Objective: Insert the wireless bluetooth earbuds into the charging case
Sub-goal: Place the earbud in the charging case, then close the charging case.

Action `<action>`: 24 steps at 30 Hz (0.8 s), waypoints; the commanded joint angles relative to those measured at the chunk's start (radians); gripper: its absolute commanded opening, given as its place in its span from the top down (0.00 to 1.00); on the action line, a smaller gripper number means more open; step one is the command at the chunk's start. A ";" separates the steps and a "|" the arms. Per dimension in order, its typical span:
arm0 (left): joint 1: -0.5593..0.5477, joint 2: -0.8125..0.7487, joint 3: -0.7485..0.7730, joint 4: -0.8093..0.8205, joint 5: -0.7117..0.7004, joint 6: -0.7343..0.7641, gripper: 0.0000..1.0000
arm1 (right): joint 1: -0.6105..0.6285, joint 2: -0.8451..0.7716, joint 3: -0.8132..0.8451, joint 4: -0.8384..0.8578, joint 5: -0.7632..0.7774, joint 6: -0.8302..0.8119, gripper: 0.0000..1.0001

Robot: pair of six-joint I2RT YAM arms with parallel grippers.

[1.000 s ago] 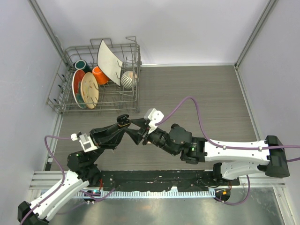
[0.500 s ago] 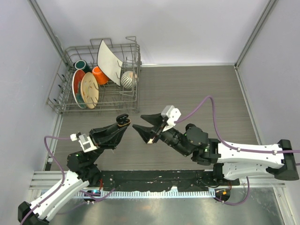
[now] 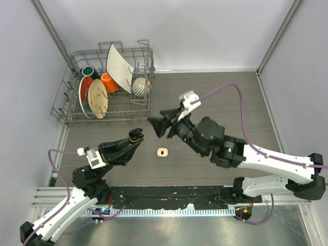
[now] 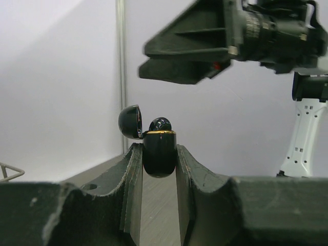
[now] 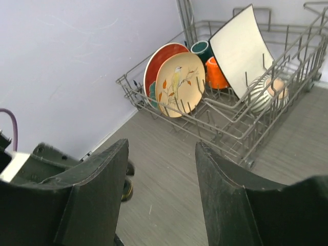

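My left gripper [image 3: 135, 136] is shut on a black charging case [image 4: 159, 154] with a gold rim, held upright with its lid [image 4: 130, 121] hinged open to the left. A glossy black earbud [image 4: 160, 124] pokes out of the case's mouth. In the top view the case [image 3: 136, 133] sits at the left fingertips. My right gripper [image 3: 156, 126] hangs open and empty, above and to the right of the case. In the left wrist view the right gripper [image 4: 179, 59] is overhead. In its own view the right gripper [image 5: 162, 148] holds nothing, with the case [image 5: 126, 188] low on the left.
A small cream oval thing [image 3: 162, 152] with a dark middle lies on the table between the arms; what it is I cannot tell. A wire dish rack [image 3: 145, 110] with plates, cups and a bowl stands at the back left. It also fills the upper part of the right wrist view, rack [image 5: 241, 136].
My right gripper has drawn back from the case, up and toward the rear right, with its jaws spreading wider. The cream oval thing now lies uncovered. The left gripper has held its grip.
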 commanded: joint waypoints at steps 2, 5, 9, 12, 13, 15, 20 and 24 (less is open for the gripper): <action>0.002 0.003 0.087 -0.039 0.119 0.020 1.00 | -0.233 0.095 0.220 -0.295 -0.332 0.280 0.41; 0.002 0.014 0.101 -0.047 0.159 0.023 1.00 | -0.263 0.155 0.319 -0.387 -0.472 0.284 0.46; 0.002 0.041 0.106 -0.030 0.176 0.025 1.00 | -0.263 0.232 0.365 -0.432 -0.549 0.285 0.51; 0.002 0.055 0.116 -0.034 0.205 0.025 1.00 | -0.263 0.241 0.345 -0.413 -0.598 0.293 0.57; 0.002 0.064 0.119 -0.037 0.211 0.023 1.00 | -0.263 0.241 0.336 -0.410 -0.604 0.293 0.59; 0.002 0.073 0.121 -0.036 0.219 0.023 1.00 | -0.263 0.241 0.328 -0.402 -0.616 0.290 0.64; 0.003 0.087 0.124 -0.025 0.217 0.022 1.00 | -0.261 0.217 0.291 -0.380 -0.702 0.253 0.71; 0.002 0.098 0.123 -0.008 0.207 0.020 1.00 | -0.258 0.189 0.244 -0.356 -0.736 0.233 0.75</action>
